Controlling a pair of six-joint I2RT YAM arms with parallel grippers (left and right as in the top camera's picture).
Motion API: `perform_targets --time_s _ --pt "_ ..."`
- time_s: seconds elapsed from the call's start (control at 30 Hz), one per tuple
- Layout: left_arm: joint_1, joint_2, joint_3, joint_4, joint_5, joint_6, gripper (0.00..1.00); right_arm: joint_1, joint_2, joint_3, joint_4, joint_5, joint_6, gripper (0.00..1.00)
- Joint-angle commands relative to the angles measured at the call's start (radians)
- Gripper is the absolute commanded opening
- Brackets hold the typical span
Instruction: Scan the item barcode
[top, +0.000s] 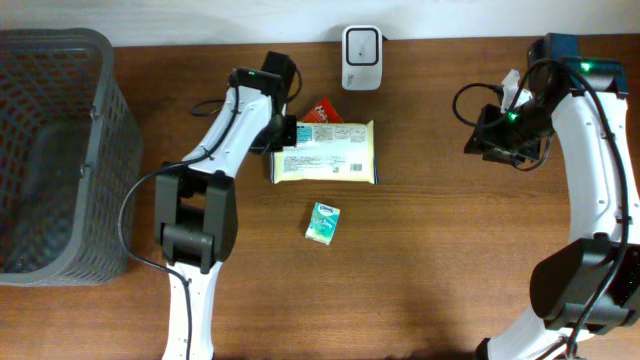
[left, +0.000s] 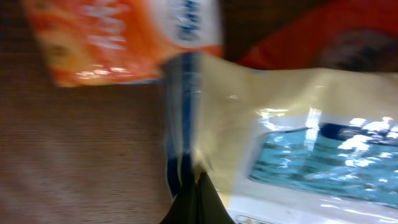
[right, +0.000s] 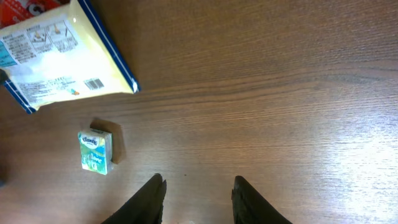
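Overhead, the pack (top: 325, 152) is seen lying flat on the table (top: 430, 250), just below the scanner (top: 361, 44). Its sealed left edge is pinched by the clenched left gripper (top: 285, 135). The right gripper (right: 196, 193) is parted and empty. The pack is judged light, soft and slippery, likely to sag, so the crimped seam is best gripped.

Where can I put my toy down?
Bare wood lies between the yellow pack and the right gripper, and on the robot's side of the tissue pack. It is crowded near the scanner, where the left gripper pinches the yellow pack beside a red packet.
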Motion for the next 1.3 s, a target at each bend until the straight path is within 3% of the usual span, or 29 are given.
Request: perform_targets --time_s 0.0,0.2,0.3,0.37,0.47,0.53,0.57,0.63,0.67,0.93,1.17,1.27 --pt "0.011 0.003 -0.005 -0.002 -0.035 -0.014 0.00 0.005 0.002 -0.005 0.007 -0.012 -0.011 0.37" --pt "0.011 0.003 -0.005 -0.002 -0.035 -0.014 0.00 0.005 0.002 -0.005 0.007 -0.012 -0.011 0.38" --pt "0.012 0.002 0.035 -0.039 -0.027 -0.014 0.01 0.005 0.002 -0.005 0.008 -0.012 -0.011 0.52" --pt "0.012 -0.001 0.085 -0.074 -0.027 -0.014 0.16 0.005 0.002 -0.005 0.010 -0.012 -0.011 0.55" --pt "0.012 -0.002 0.185 -0.138 -0.027 -0.014 0.29 0.005 0.002 -0.005 0.011 -0.013 -0.011 0.64" --pt "0.012 -0.002 0.268 -0.190 -0.027 -0.014 0.47 0.005 0.002 -0.005 0.011 -0.013 -0.011 0.71" --pt "0.012 -0.002 0.304 -0.212 -0.027 -0.014 0.57 0.005 0.002 -0.005 0.014 -0.013 -0.011 0.73" --pt "0.012 -0.002 0.389 -0.268 -0.027 -0.013 0.91 0.005 0.003 -0.008 0.045 -0.013 -0.011 0.78" --pt "0.012 -0.002 0.429 -0.295 -0.027 -0.013 0.99 0.005 0.003 -0.014 0.071 -0.014 -0.010 0.79" --pt "0.012 0.009 0.460 -0.350 -0.027 -0.013 0.97 0.006 0.005 -0.150 0.245 -0.138 -0.007 0.80" --pt "0.020 0.013 0.270 -0.244 0.007 -0.002 0.99 0.005 0.005 -0.189 0.256 -0.144 -0.011 0.81" --pt "0.041 0.013 0.192 -0.177 0.135 0.087 0.99 0.005 0.005 -0.189 0.253 -0.144 -0.011 0.81"
